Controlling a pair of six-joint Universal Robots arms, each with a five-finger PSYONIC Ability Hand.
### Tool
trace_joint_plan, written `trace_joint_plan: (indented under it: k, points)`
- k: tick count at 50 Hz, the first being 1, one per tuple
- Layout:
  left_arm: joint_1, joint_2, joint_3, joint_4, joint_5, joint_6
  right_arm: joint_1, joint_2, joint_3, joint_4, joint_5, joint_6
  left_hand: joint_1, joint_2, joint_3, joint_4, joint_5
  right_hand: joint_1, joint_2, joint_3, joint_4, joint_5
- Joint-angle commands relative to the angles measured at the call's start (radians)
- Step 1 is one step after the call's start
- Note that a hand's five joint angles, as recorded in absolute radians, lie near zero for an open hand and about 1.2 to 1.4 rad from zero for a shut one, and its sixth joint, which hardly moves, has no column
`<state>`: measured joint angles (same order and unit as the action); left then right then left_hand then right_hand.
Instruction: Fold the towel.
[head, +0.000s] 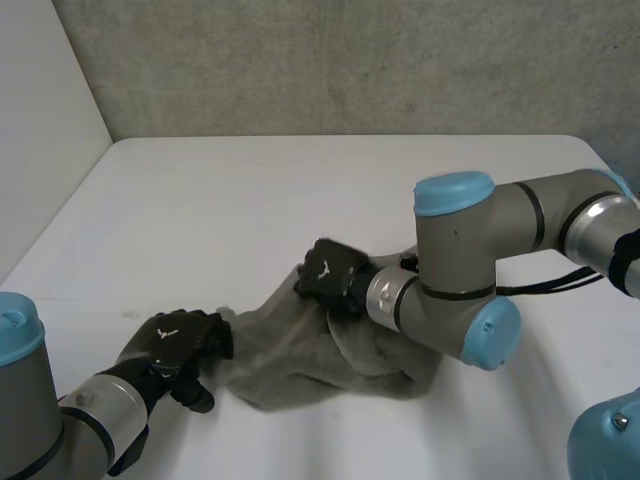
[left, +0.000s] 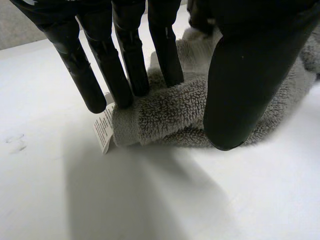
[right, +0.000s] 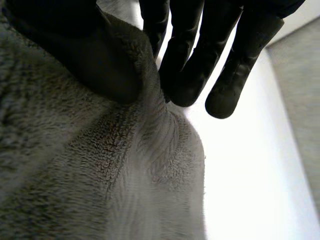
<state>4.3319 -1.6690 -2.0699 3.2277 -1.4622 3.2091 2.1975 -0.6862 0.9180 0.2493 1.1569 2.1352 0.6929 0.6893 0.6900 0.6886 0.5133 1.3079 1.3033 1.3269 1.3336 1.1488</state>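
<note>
Towel (head: 300, 362) edge perhaps behind right arm (head: 462, 262)

Hardware rundown: both arms are built from chunky grey tube sections, and every joint is capped with a rounded light-blue cover. On the right arm (head: 455, 255), thin black bands are wrapped around the grey segments and a shiny silver ring is fitted at the wrist. The left arm (head: 40, 425) is finished the same way, silver cuff included. The left hand (head: 175, 345) and right hand (head: 330, 275) are done in matte black, each marked with a small white logo on the back. Up close, the fingers (left: 125, 65) are shaped as smooth black cylinders with rounded tips, and the thumb (left: 245, 85) is made noticeably fatter.
</note>
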Motion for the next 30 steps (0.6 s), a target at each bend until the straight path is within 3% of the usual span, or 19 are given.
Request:
trace_joint_plan:
  k: [1,10,22,23,24,25,30]
  points:
    - [0.0,-0.001,0.002,0.001,0.0,0.0,-0.01,-0.061,-0.002,-0.07,0.102,0.147,0.096,0.1,0.099,0.1,0.101,0.088,0.093,0.069,0.063,0.073]
    - [-0.002,-0.006,0.014,0.003,0.0,0.002,-0.019,-0.147,0.05,-0.065,0.127,0.204,0.105,0.108,0.108,0.109,0.11,0.088,0.093,0.069,0.063,0.073]
    - [-0.014,-0.011,0.114,0.015,0.003,0.0,-0.094,-0.275,0.218,-0.068,0.095,0.336,0.111,0.114,0.114,0.115,0.116,0.088,0.093,0.069,0.063,0.073]
    - [-0.015,-0.012,0.137,0.021,0.003,0.0,-0.102,-0.291,0.246,-0.07,0.08,0.353,0.111,0.114,0.114,0.115,0.116,-0.134,-0.13,-0.153,-0.16,-0.15]
    - [-0.015,-0.012,0.137,0.021,0.003,0.0,-0.102,-0.291,0.246,-0.07,0.079,0.353,0.111,0.114,0.114,0.115,0.116,-0.137,-0.132,-0.156,-0.162,-0.152]
    - [-0.02,-0.015,0.16,0.026,0.003,-0.001,-0.111,-0.306,0.278,-0.073,0.066,0.368,0.111,0.114,0.114,0.115,0.116,-0.36,-0.356,-0.379,-0.386,-0.376]
    - [-0.041,-0.053,0.241,0.044,0.0,-0.006,-0.142,-0.345,0.379,-0.117,0.035,0.405,0.111,0.114,0.114,0.115,0.116,-0.41,-0.405,-0.429,-0.435,-0.425]
